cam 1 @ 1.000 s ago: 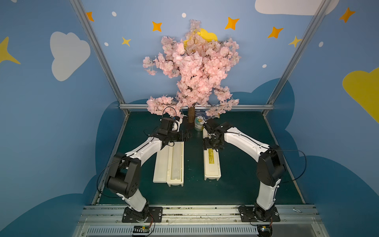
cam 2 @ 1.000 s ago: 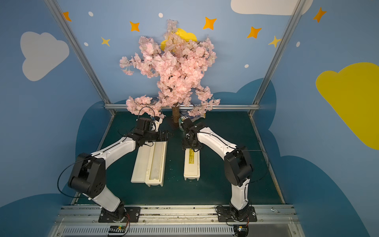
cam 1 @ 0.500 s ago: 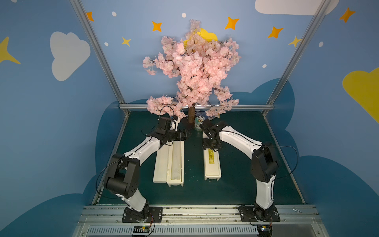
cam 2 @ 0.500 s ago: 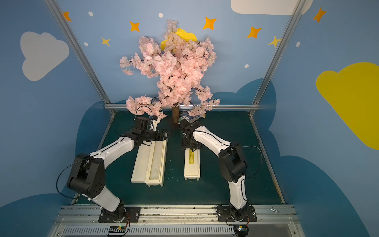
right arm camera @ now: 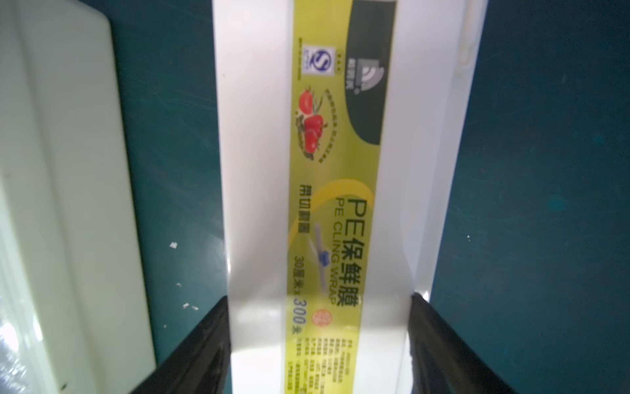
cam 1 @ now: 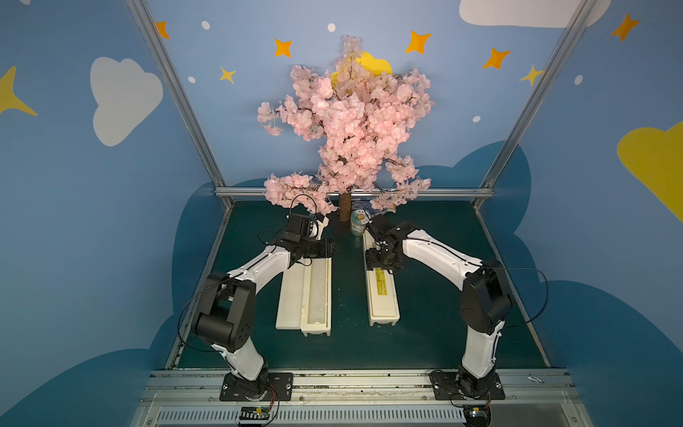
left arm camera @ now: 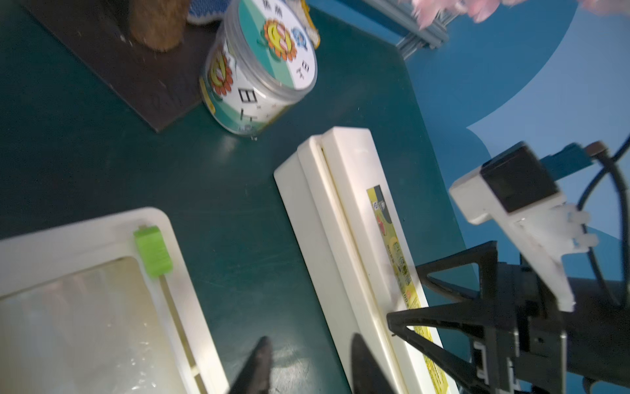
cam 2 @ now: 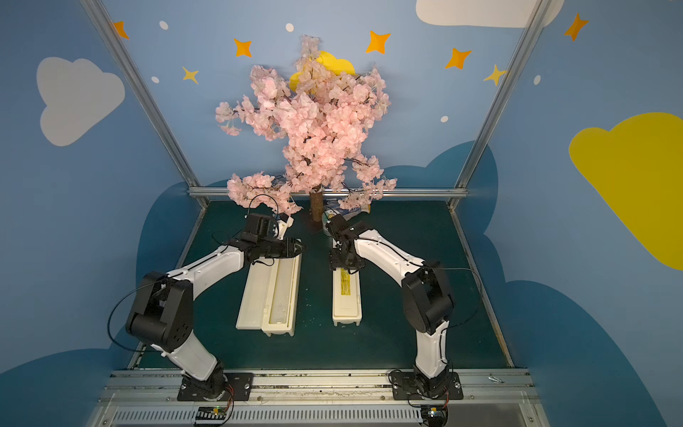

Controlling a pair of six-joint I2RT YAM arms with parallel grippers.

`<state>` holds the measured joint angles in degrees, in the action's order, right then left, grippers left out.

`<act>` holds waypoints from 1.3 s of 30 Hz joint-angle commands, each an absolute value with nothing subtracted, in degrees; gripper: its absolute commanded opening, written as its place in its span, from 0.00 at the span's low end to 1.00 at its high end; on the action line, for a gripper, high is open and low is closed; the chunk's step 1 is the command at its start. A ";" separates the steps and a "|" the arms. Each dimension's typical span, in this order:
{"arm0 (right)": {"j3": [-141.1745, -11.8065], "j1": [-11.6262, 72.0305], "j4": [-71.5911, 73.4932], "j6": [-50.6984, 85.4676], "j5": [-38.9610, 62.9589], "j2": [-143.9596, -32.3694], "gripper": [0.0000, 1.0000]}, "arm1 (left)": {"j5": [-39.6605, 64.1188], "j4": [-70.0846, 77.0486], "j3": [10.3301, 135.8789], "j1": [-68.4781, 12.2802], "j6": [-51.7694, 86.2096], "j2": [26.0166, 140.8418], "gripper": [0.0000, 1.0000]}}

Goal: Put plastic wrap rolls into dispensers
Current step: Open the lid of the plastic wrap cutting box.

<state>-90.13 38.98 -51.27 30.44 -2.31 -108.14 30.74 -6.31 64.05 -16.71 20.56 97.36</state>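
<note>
The open dispenser [cam 1: 292, 295] lies left of centre with its lid flat and a plastic wrap roll [cam 1: 316, 292] in its trough; both top views show this. My left gripper [cam 1: 334, 248] hovers just past its far end. In the left wrist view its jaws [left arm camera: 310, 341] stand a narrow gap apart over bare mat. The closed dispenser [cam 1: 384, 299] with the yellow label lies to the right. My right gripper [cam 1: 382, 264] straddles its far half, and in the right wrist view the fingers [right arm camera: 218, 341] press both sides of the box [right arm camera: 255, 170].
A green-and-white can [cam 1: 357, 222] stands at the closed dispenser's far end, beside the trunk [cam 1: 345, 207] of the pink blossom tree on its dark base [left arm camera: 119, 68]. Metal frame posts and blue walls close in the green mat.
My left gripper's jaws have narrowed from wide open and its tip now points right, past the open dispenser's corner. My right gripper's jaws have drawn in against the closed dispenser.
</note>
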 commanded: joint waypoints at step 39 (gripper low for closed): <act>-77.95 20.36 -37.49 17.38 29.41 -88.10 0.87 | 36.06 -9.35 95.13 -33.18 30.06 122.91 0.02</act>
